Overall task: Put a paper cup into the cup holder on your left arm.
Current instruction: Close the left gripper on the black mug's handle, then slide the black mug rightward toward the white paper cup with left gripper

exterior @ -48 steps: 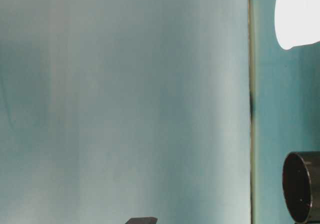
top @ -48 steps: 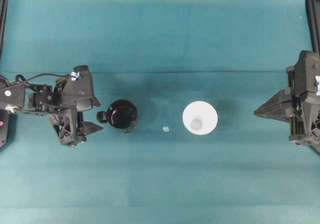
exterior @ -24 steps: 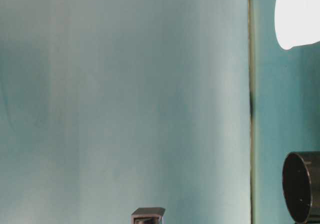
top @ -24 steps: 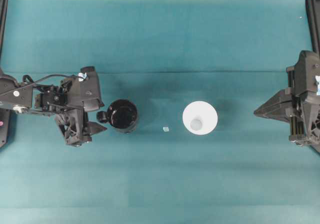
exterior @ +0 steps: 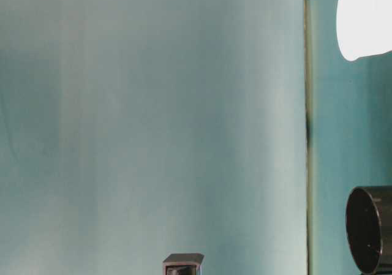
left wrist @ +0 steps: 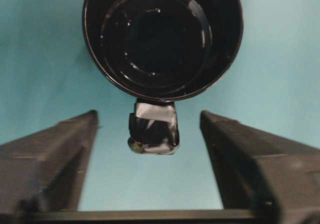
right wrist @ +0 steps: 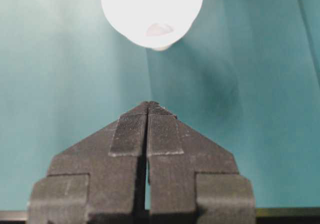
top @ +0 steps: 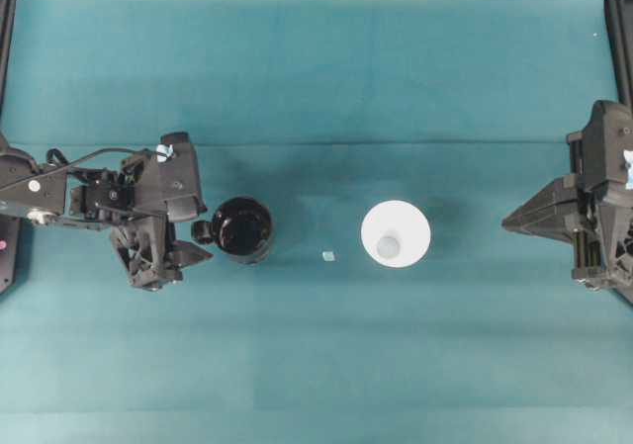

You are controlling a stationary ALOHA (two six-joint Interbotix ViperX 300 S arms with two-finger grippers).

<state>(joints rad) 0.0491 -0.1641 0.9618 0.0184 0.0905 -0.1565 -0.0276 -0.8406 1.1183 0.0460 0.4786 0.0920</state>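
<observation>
Paper cup (top: 396, 233) stands upright and alone near the middle of the table (top: 316, 68), mouth up, so you can see its small greyish base from overhead. Nothing touches it. From the cup, the cup holder (top: 242, 229) lies toward nine o'clock, well apart, with a tiny white paper scrap (top: 328, 256) on the cloth between them, nearer the cup; leave that scrap alone.

Your left gripper (top: 188, 231) sits just beside the holder at its nine o'clock side. In the left wrist view its fingers (left wrist: 55, 154) are spread wide with the holder's taped knob (left wrist: 153, 127) between them, pointing straight into the gap. That lineup suggests the knob is meant as the handle: close on it and you would steady the holder while the cup comes in.

Your right gripper (right wrist: 148, 109) is parked at the table's three o'clock edge, fingers pressed fully together and empty, aimed at the cup, which shows ahead of it at twelve o'clock in the right wrist view. It must open before it can take the cup.

Judging from this layout, the task has barely begun: the holder is not yet gripped and the cup is not yet lifted. The table-level view shows the holder's rim and a bright edge of the cup.
</observation>
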